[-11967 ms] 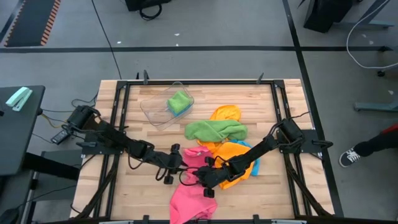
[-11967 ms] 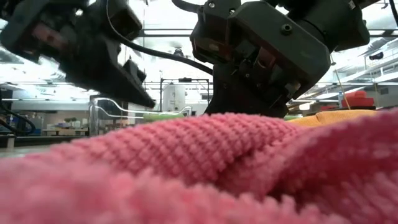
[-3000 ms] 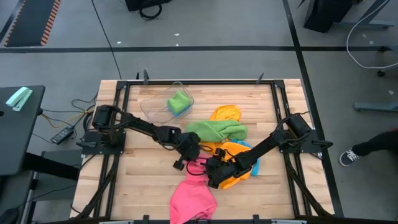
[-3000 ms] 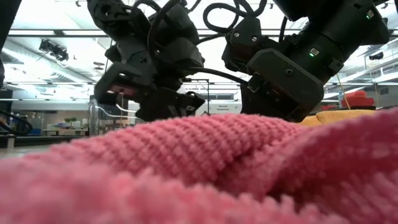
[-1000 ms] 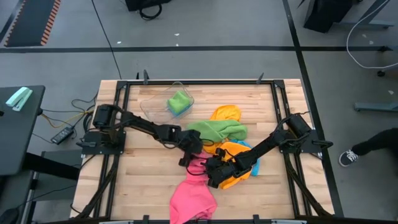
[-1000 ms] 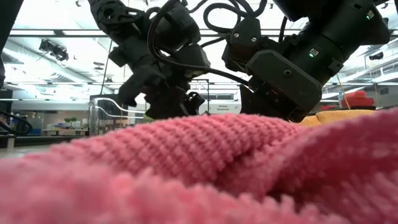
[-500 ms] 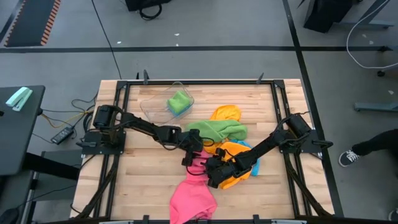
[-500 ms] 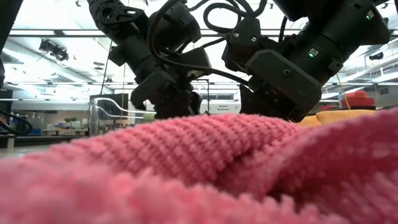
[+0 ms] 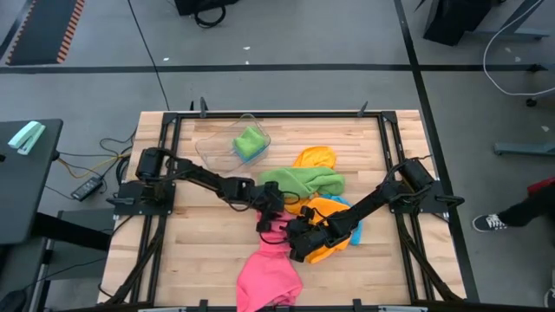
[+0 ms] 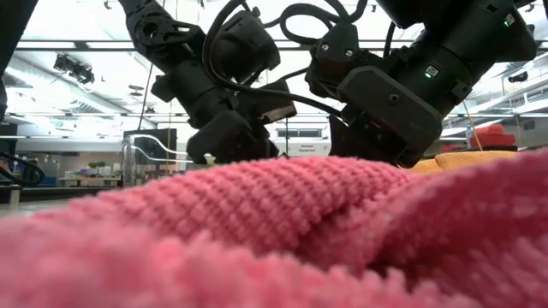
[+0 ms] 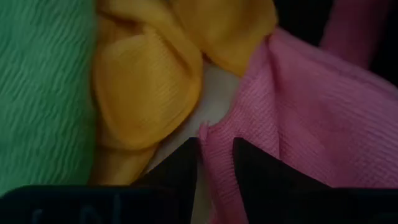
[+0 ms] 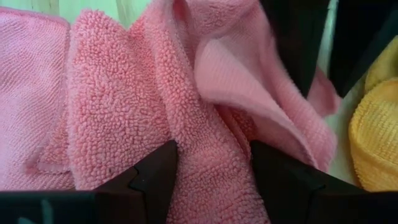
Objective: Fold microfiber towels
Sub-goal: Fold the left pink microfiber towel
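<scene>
Worktop [image 9: 195, 251] of pale wooden planks in a black frame stands on a grey floor crossed by dark tape lines; a person's shoe and leg [image 9: 512, 215] show past its right edge. Beyond it, the low view gives a bright hall with ceiling lights. Near the far-left corner lies a clear plastic tub [image 9: 227, 147] holding a folded green cloth [image 9: 249, 142]. Loose microfiber towels cluster right of centre: a green towel [image 9: 303, 180], an orange towel [image 9: 314, 159] behind it, another orange towel [image 9: 336, 217] nearer. The pink towel [image 9: 270, 276] spills over the near edge. The left hand [image 11: 216, 160] is closing on a corner of the pink towel with narrowly parted fingers. The right hand [image 12: 214, 163] is spread, straddling a ridge of the same towel.
</scene>
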`<state>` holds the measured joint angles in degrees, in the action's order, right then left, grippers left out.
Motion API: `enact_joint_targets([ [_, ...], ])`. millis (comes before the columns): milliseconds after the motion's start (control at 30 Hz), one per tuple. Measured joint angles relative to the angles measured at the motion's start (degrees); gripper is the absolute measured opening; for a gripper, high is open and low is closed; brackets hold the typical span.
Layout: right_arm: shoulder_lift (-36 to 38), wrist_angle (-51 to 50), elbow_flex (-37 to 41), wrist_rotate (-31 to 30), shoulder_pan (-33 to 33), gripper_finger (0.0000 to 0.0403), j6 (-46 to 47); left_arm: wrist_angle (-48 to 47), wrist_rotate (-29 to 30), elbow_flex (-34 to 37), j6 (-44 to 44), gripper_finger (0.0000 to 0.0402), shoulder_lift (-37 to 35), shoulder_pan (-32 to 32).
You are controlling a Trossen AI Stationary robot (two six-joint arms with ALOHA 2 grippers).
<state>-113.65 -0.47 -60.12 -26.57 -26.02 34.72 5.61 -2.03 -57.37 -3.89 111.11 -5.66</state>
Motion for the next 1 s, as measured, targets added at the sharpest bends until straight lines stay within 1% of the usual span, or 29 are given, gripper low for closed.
enact_joint_targets([
  [67, 0.0, 0.0, 0.0, 0.0, 0.0, 0.0213, 0.0, -0.2, 1.3, 0.0, -0.1, 0.0110, 0.0, -0.7],
  [233, 0.0, 0.0, 0.0, 0.0, 0.0, 0.0213, 0.0, -0.3, 8.3, 0.0, -1.7, 0.0111, -0.1, -3.0],
  [300, 0.0, 0.0, 0.0, 0.0, 0.0, 0.0213, 0.0, -0.3, 9.7, 0.0, -1.8, 0.0106, 0.1, -3.4],
  [400, 0.0, 0.0, 0.0, 0.0, 0.0, 0.0213, 0.0, -0.6, 9.5, -0.1, -1.9, 0.0083, 0.1, -3.2],
  [500, 0.0, 0.0, 0.0, 0.0, 0.0, 0.0213, 0.0, -1.1, 9.3, -0.1, -1.9, 0.0043, 0.6, -2.6],
  [567, 0.0, 0.0, 0.0, 0.0, 0.0, 0.0213, 0.1, -1.5, 7.2, -0.2, -2.4, 0.0014, 0.7, -2.0],
  [633, 0.0, 0.0, 0.0, 0.0, 0.0, 0.0213, 0.2, -1.8, 5.0, -0.2, -2.6, 0.0009, 0.9, -1.4],
  [800, 0.0, 0.2, 0.0, 0.0, 0.0, 0.0213, 0.3, -3.6, 5.0, 0.1, -4.0, 0.0005, -1.4, -0.9],
  [867, 0.0, 0.3, 0.0, 0.0, 0.0, 0.0213, 0.6, -4.1, 5.8, 0.2, -5.0, 0.0004, -2.9, -0.8],
  [1000, 0.0, 0.2, 0.0, 0.0, 0.0, 0.0213, 0.7, -3.2, 9.6, 0.0, -8.5, 0.0003, -5.3, -0.9],
])
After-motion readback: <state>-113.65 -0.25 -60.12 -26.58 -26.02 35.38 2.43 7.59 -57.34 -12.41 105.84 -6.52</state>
